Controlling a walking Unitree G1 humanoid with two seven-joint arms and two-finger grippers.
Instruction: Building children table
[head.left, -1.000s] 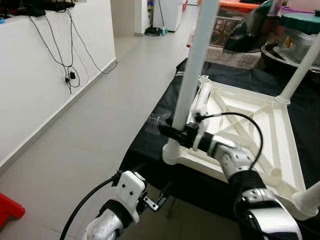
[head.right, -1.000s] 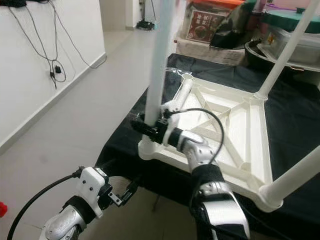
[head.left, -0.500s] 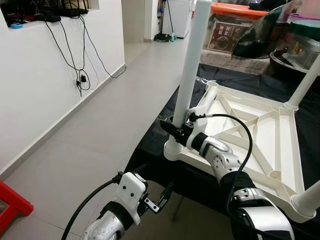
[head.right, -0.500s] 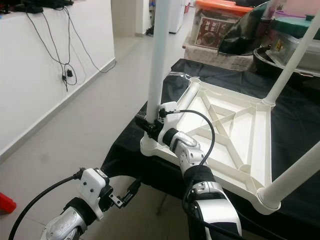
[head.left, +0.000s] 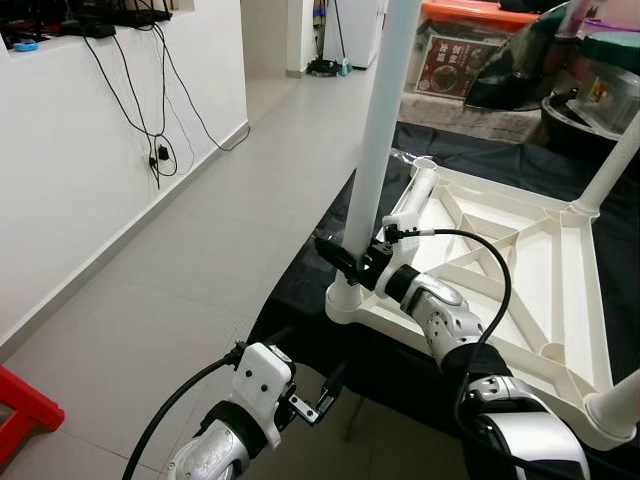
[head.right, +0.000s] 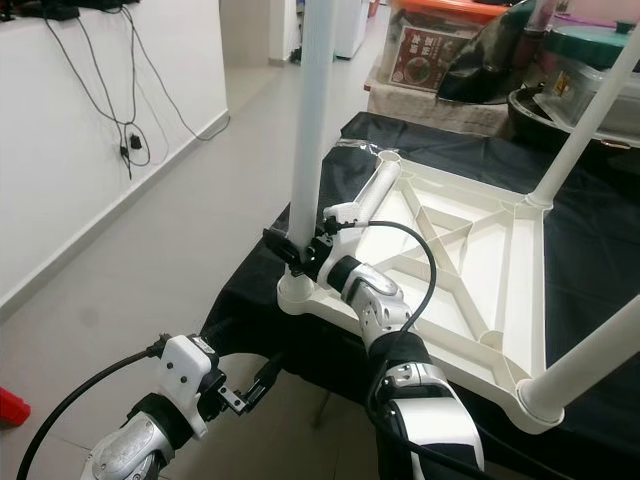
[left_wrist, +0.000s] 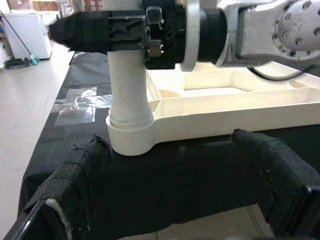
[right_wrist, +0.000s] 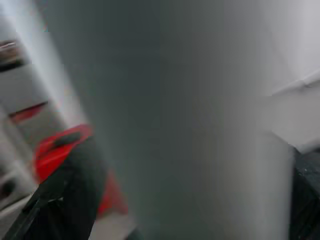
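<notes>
An upturned white plastic table (head.left: 520, 250) lies on a black-draped surface (head.left: 310, 270). One white leg (head.left: 378, 140) stands upright in the near-left corner socket (head.left: 345, 300). My right gripper (head.left: 342, 260) is open around that leg just above the socket, which the left wrist view also shows (left_wrist: 127, 135). In the right wrist view the leg (right_wrist: 200, 125) is a pale blur. Two more legs (head.left: 612, 165) stand at the right corners. A loose leg (head.left: 412, 195) lies along the far-left edge. My left gripper (head.left: 325, 388) hangs open at the surface's front edge, its padded fingers (left_wrist: 75, 185) spread.
Bare tiled floor (head.left: 200, 250) stretches along the left, bounded by a white wall with hanging cables (head.left: 160, 150). A red stool (head.left: 25, 410) sits at the lower left. Boxes and bins (head.left: 460, 65) crowd the space behind the table.
The head camera has shifted a little, so the whole scene moved in view. My right gripper is open around the upright leg; the left arm has not moved.
</notes>
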